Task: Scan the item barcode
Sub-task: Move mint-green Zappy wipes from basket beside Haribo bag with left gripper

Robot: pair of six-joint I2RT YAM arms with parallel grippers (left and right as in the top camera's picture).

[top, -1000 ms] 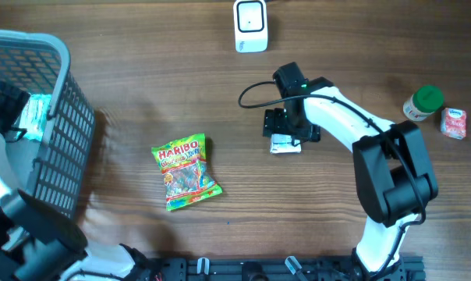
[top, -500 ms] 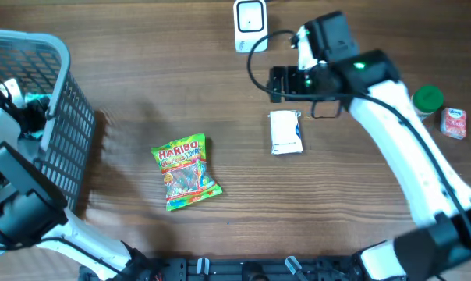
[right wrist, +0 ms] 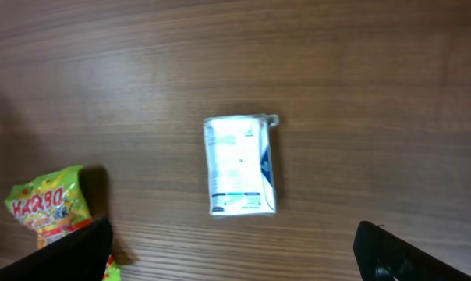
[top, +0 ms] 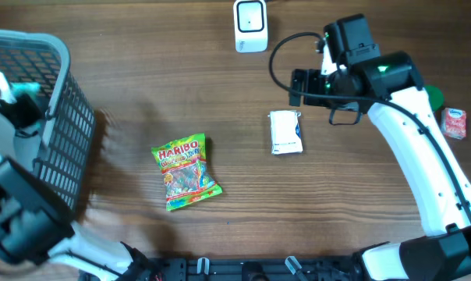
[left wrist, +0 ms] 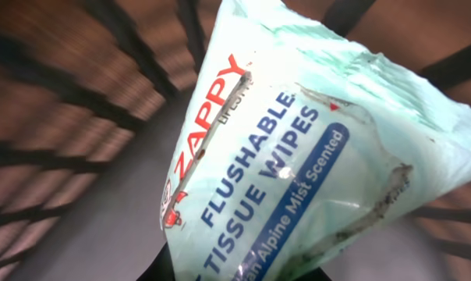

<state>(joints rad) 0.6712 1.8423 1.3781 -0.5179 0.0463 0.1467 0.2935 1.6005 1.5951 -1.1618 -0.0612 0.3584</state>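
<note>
Left gripper (top: 21,105) inside grey basket (top: 64,148), right at wipes pack (left wrist: 282,156). Label reads "ZAPPY", "FLUSHABLE TISSUE WIPES", "Alpine Mist Scented". Pack fills left wrist view and fingers are hidden, but it's gripped. Right gripper (right wrist: 234,251) spread wide, empty, above white packet (right wrist: 239,164) lying flat on bench (top: 142,78); packet print too small to read. Scanner (top: 250,26) at far edge. HARIBO bag (top: 185,173) left of packet.
</note>
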